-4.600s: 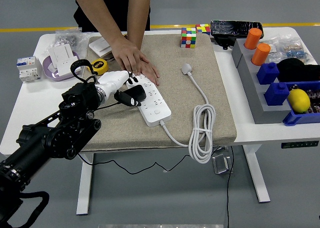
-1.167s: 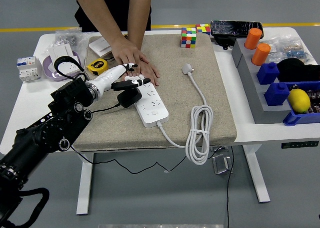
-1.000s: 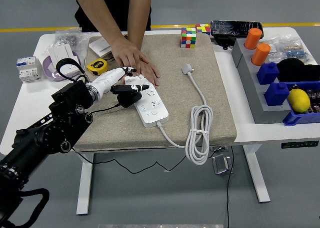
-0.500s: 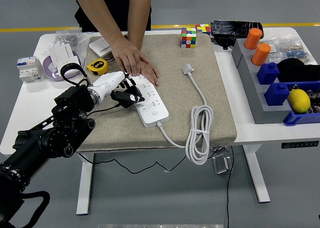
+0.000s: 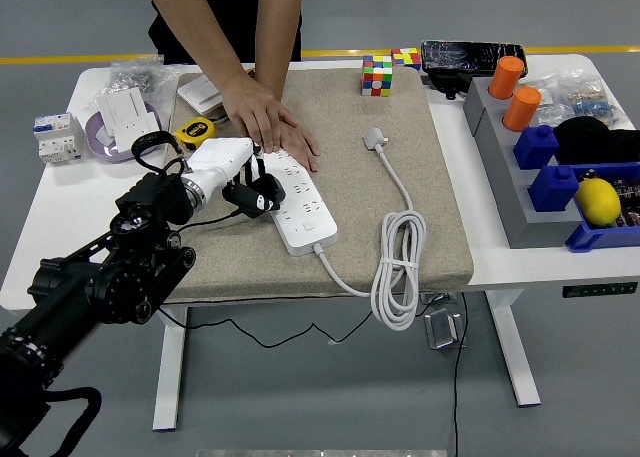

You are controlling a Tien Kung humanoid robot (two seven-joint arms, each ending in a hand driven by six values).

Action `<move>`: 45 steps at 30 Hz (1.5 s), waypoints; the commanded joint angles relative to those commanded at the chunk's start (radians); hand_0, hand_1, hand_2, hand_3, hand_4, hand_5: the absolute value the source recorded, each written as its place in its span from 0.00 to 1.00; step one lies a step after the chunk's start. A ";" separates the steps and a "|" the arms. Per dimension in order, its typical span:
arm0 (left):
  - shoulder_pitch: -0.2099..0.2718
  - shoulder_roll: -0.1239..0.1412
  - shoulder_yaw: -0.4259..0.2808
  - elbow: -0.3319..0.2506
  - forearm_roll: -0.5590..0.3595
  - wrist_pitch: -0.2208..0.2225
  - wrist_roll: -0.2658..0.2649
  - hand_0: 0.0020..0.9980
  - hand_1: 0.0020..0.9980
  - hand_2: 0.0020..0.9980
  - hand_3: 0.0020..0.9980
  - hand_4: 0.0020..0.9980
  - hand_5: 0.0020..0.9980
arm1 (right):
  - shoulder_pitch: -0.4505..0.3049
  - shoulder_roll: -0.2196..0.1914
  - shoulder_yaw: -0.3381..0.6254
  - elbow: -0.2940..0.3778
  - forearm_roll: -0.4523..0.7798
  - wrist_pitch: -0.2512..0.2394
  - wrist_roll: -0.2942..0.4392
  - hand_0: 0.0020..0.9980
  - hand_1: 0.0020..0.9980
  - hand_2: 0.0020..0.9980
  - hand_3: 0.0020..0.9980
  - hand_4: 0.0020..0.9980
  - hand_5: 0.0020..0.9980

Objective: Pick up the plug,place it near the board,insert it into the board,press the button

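Note:
A white power strip [image 5: 306, 217] lies at an angle on the beige mat [image 5: 360, 192]. My left hand [image 5: 243, 185] hovers at the strip's left edge, fingers curled down and shut on a black plug [image 5: 259, 196], which sits at or just over the strip's left-hand sockets. I cannot tell whether it is seated. A thin black cord trails from the plug towards my arm. At the table's far side, a person's hand [image 5: 266, 119] presses flat on the strip's far end. The strip's own white plug [image 5: 374, 137] lies loose on the mat.
The strip's white cable [image 5: 400, 267] lies coiled at the mat's front right. A yellow tape measure [image 5: 199, 132] sits just behind my hand. Two colour cubes [image 5: 378, 75] stand at the back. Grey and blue bins [image 5: 520, 177] with orange cylinders and a lemon [image 5: 598, 201] fill the right.
My left hand has turned from stretched flat to curled downward and kept the black plug at the strip's left side. The person's hand and the strip have stayed put.

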 joint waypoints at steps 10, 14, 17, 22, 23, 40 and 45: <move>-0.002 -0.003 0.000 -0.008 0.000 0.005 0.007 0.31 0.28 0.36 0.43 0.87 0.09 | -0.001 0.000 -0.001 0.000 0.002 0.000 0.000 1.00 0.94 0.88 0.92 1.00 1.00; 0.000 -0.004 -0.012 -0.014 0.000 -0.006 0.012 0.29 0.22 0.28 0.34 0.65 0.05 | -0.001 0.001 0.000 0.000 0.002 -0.001 0.001 1.00 0.94 0.88 0.92 1.00 1.00; -0.001 -0.005 -0.023 -0.020 0.000 -0.015 0.014 0.27 0.19 0.24 0.27 0.59 0.07 | 0.001 0.002 0.001 0.000 0.002 -0.001 0.001 1.00 0.94 0.88 0.92 1.00 1.00; 0.005 0.002 -0.047 -0.052 0.000 -0.027 0.017 0.27 0.19 0.24 0.27 0.59 0.07 | 0.004 0.004 0.004 0.000 0.000 -0.001 0.000 1.00 0.94 0.88 0.92 1.00 1.00; 0.008 0.004 -0.056 -0.062 0.000 -0.034 0.019 0.27 0.20 0.24 0.28 0.58 0.08 | 0.004 0.004 0.005 0.000 0.000 -0.001 0.000 1.00 0.94 0.88 0.92 1.00 1.00; 0.076 0.083 -0.136 -0.129 0.000 -0.118 0.028 0.28 0.21 0.25 0.29 0.59 0.08 | 0.001 0.008 0.021 0.000 -0.005 0.000 -0.001 1.00 0.94 0.88 0.92 1.00 1.00; 0.084 0.074 -0.156 -0.064 0.000 -0.094 0.021 0.28 0.21 0.25 0.28 0.60 0.08 | 0.001 0.009 0.019 0.001 -0.006 0.000 -0.001 1.00 0.94 0.88 0.92 1.00 1.00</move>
